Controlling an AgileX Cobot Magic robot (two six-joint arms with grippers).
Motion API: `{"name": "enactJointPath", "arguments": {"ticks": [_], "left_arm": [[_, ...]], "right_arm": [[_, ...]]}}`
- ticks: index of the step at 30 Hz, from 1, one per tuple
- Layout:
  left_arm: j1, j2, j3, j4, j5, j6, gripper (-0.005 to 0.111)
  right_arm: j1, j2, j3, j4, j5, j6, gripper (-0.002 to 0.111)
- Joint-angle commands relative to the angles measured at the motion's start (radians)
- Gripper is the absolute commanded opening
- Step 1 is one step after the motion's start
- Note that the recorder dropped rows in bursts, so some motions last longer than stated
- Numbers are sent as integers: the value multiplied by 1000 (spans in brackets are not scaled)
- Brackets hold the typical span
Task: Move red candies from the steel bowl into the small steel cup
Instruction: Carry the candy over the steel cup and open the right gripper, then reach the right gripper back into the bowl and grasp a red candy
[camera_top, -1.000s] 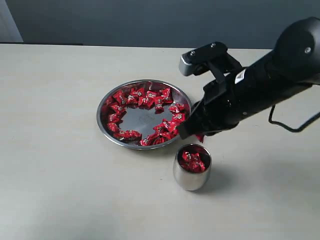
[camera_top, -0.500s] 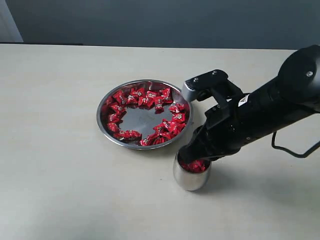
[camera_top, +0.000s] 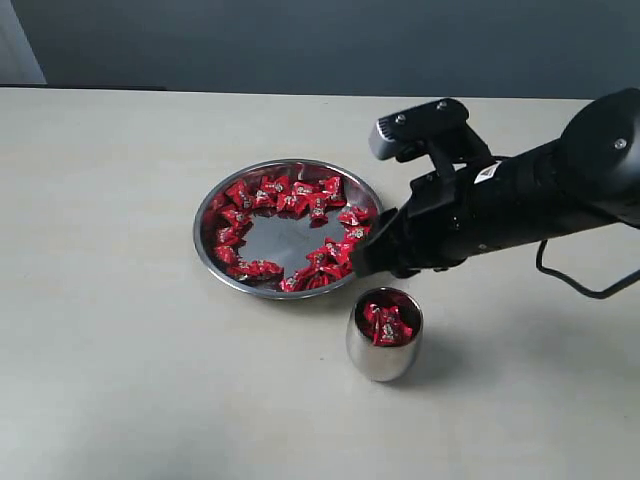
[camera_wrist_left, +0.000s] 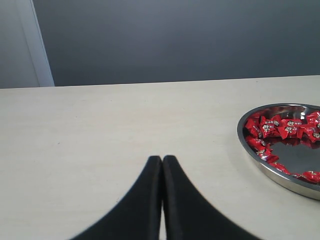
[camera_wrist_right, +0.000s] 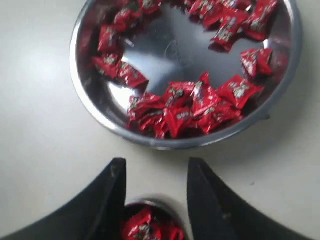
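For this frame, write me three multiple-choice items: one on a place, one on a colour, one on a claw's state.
1. Where is the small steel cup relative to the steel bowl?
A. Inside it.
B. On the table, just outside its rim.
C. Stacked under it.

2. What colour are the wrappers of the candies?
A. Red.
B. Blue.
C. Gold.

3. How is the right claw?
A. Shut on a candy.
B. Shut, empty.
C. Open, empty.

Answers:
1 B: the exterior view shows the cup standing on the table apart from the bowl.
2 A: every wrapper in bowl and cup is red.
3 C: the right wrist view shows a clear gap between its jaws with nothing held.
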Motion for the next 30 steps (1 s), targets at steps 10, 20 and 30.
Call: {"name": "enactJointPath", "arguments": {"ticks": [10,20,30], "left_arm": [[-6,-5,2,-4,-4,-2,0],[-6,-5,2,-4,-4,-2,0],[-6,-5,2,-2,-4,-2,0]], "right_arm": [[-3,98,-193,27,-48,-52,39],[-3,363,-376,-33,17,-52,39],[-3,506,-478,-52,79,-52,39]]}}
